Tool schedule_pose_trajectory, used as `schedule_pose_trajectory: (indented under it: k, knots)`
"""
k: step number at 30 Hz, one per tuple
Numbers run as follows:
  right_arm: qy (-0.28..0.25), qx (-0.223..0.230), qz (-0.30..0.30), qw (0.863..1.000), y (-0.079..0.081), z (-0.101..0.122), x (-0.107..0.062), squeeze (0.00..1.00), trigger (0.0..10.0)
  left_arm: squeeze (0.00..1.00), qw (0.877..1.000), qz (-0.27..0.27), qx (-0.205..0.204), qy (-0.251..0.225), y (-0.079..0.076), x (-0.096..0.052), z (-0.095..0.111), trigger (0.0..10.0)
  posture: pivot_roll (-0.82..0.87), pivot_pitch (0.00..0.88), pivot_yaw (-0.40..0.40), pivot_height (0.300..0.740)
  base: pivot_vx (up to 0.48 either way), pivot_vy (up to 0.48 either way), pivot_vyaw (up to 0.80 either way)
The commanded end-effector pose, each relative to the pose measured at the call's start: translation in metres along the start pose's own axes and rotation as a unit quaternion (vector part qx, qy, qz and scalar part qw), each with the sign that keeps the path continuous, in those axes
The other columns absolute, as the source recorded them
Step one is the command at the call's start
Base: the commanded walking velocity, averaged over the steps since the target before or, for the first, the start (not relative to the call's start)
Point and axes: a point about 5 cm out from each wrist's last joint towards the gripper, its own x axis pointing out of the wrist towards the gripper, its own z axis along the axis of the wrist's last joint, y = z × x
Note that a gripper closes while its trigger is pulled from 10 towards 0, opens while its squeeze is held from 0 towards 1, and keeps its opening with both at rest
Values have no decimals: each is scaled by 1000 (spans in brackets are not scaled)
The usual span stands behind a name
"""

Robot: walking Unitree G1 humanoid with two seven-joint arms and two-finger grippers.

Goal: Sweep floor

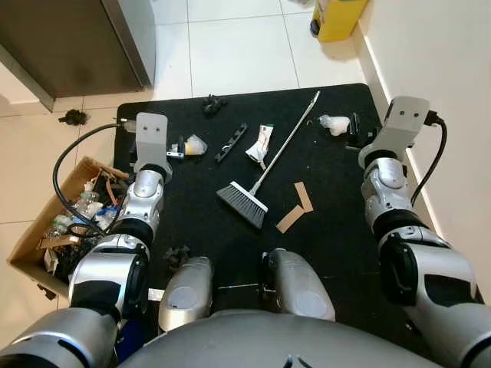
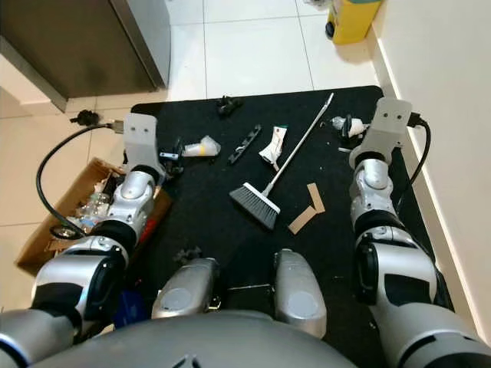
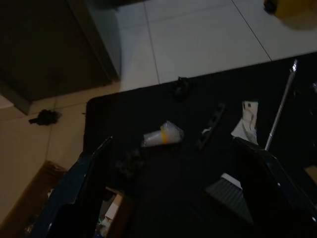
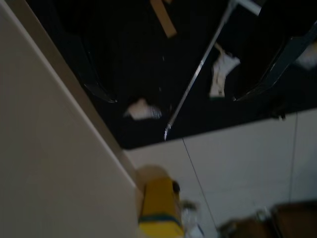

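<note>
Small broom (image 1: 261, 180) lying flat on a black mat (image 1: 322, 230), both arms raised over it with nothing held.

The broom's grey bristle head sits near the mat's middle, and its thin metal handle runs diagonally away toward the far right corner. Beside the handle lies a crumpled white packet (image 1: 259, 143), with a dark strip (image 1: 231, 142) and a clear plastic cup (image 1: 195, 145) further left; two cardboard pieces (image 1: 296, 208) lie just right of the bristles, and a white wad (image 1: 334, 123) rests near the handle's tip. The left tool (image 3: 173, 193) hovers over the mat's left part, its fingers (image 3: 74, 188) spread apart; the right tool (image 4: 188, 64) hangs over the right edge by the wall, fingers likewise apart. A cardboard box (image 1: 34, 234) of rubbish stands on the tiled floor (image 1: 238, 46) left of the mat, and a yellow container (image 1: 337, 17) stands by the wall beyond it.
</note>
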Motion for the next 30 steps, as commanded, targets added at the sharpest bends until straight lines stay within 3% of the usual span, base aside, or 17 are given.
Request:
schedule_pose_trajectory:
  k: [1,5,7,30]
  knots:
    - [19,-19,18,999,7,-9,-3,0,10000,0,999,-15,27,13,2,0,-4,10000,53,0,14,740,0,0,0]
    - [16,-16,38,999,12,-8,-3,0,10000,0,999,-17,34,8,1,0,-3,10000,52,0,19,740,0,0,0]
    - [19,8,48,999,12,-9,-3,0,10000,0,999,-8,31,6,3,-1,-4,10000,51,0,22,740,0,0,0]
    - [24,36,73,996,18,-12,-4,0,10000,0,999,9,48,19,11,-2,-9,10000,50,0,12,740,0,0,0]
